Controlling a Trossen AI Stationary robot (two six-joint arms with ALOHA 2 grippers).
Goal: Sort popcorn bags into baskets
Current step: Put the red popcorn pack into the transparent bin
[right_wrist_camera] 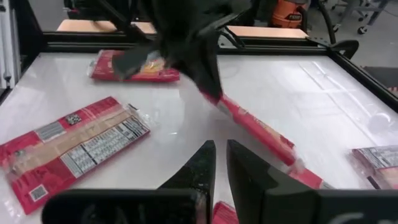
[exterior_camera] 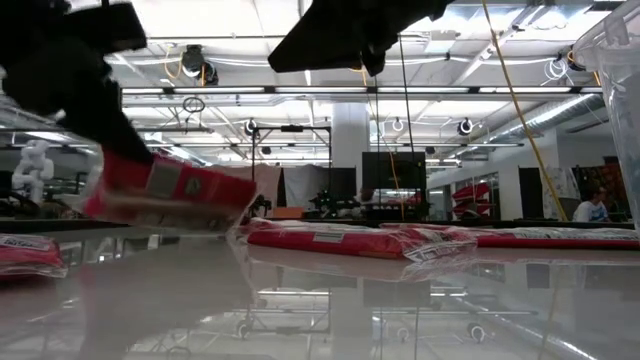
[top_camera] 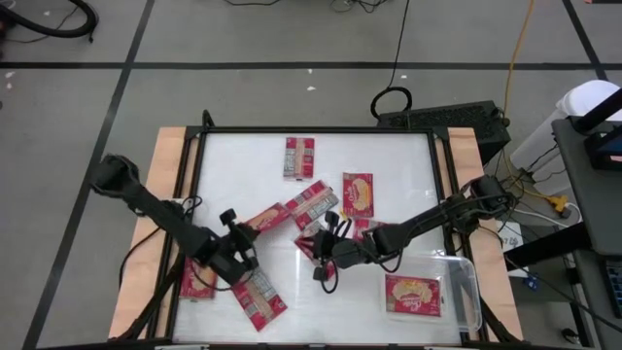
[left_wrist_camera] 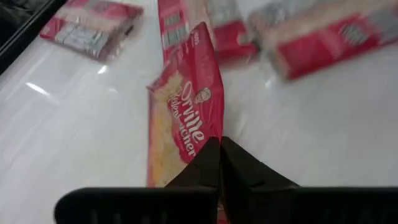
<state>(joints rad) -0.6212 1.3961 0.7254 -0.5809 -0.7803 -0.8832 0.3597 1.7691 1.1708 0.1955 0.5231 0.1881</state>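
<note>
Red packet in grip: left gripper (left_wrist_camera: pixel 219 163) has its dark fingers pinched on one end of a flat red popcorn bag (left_wrist_camera: pixel 186 118) — likely so it hangs free for carrying.
Bag from claw: at 12 o'clock of the fingertips in the left wrist view.
Right gripper (top_camera: pixel 326 261): pressed together, holding nothing, mid-table.
Clear plastic bin (top_camera: pixel 468 284): at 3 o'clock from the left gripper in the high view — one bag inside.
Other bags: scattered on the white table (top_camera: pixel 243 165).

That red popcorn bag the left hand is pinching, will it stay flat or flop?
Probably holds fairly flat: the popcorn bag, pinched at one end by the left hand, sticks out without drooping. Likely light, being thin. Its glossy wrapper may be slippery.
</note>
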